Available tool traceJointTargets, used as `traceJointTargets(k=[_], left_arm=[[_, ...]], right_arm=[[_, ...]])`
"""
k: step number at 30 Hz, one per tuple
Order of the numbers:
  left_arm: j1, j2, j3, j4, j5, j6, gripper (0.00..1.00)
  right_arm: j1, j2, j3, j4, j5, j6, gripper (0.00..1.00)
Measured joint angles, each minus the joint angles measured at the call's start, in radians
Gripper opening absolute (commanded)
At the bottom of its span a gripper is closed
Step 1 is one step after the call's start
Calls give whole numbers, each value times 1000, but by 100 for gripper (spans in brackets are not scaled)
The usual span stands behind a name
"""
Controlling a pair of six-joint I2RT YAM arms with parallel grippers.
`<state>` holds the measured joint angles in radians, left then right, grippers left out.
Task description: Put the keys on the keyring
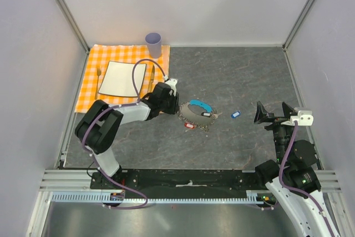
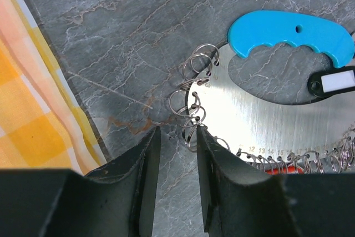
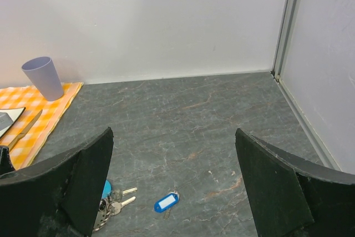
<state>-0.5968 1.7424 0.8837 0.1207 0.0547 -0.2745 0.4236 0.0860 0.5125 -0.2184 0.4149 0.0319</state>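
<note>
The keyring [image 1: 195, 116] lies mid-table: a silver plate [image 2: 266, 115] edged with small wire rings [image 2: 186, 104], with a cyan clasp [image 2: 291, 34], a black tag [image 2: 333, 81] and a red tag [image 1: 188, 126]. My left gripper [image 2: 177, 130] is at its left edge, open a finger-width, with bare table in the gap. One small ring [image 2: 192, 132] lies just past the tips, against the right finger [image 2: 222, 181]. A blue-tagged key [image 3: 167, 202] lies apart on the table [image 1: 236, 115]. Two silver keys [image 3: 122, 198] stick out from the keyring. My right gripper [image 3: 173, 132] hovers wide open right of them [image 1: 274, 114], holding nothing.
An orange checked placemat [image 1: 91, 81] at the back left carries a white plate [image 1: 122, 77], a fork [image 1: 99, 76] and a knife [image 1: 151, 77]. A purple cup [image 1: 153, 43] stands at its far corner [image 3: 43, 77]. White walls close in the back and both sides.
</note>
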Motion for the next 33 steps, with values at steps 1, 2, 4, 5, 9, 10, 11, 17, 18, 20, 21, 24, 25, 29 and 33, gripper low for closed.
traceJointTargets(k=[1,2,4,5,9,10,11,17,18,20,21,24,25,29,33], left_arm=[[0,5,1,5,0,0,40],[0,10,3,10,0,0,40],[0,21,9,16,0,0,40],[0,28,14,17,0,0,40],[0,38,29,17,-5,1,40],[0,38,32,17,-8,3,40],[0,38,34,18,-11,7,39],[8,38,39,19,1,69,42],[13,38,39,19,15,87,42],[23,38,39,23,50,133,42],[27,38,39,23,61,150,42],[40,38,39,24,101,223,29],[42,38,39,24,118,254,24],[52,40,39,24,185,343,25],[55,52,39,28,238,405,25]], right_arm=[[0,0,0,0,0,0,98],[0,0,0,0,0,0,98],[0,0,0,0,0,0,98],[0,0,-2,0,-1,0,98],[0,0,-5,0,-6,-1,98],[0,0,-6,0,-7,-1,98],[0,0,-6,0,-10,-2,98],[0,0,-8,0,-19,-2,98],[0,0,-8,0,-19,-2,98],[0,0,-8,0,-20,-2,98],[0,0,-8,0,-22,-3,98],[0,0,-8,0,-26,-3,98],[0,0,-8,0,-27,-3,98],[0,0,-8,0,-38,-3,98],[0,0,-8,1,-49,-3,98]])
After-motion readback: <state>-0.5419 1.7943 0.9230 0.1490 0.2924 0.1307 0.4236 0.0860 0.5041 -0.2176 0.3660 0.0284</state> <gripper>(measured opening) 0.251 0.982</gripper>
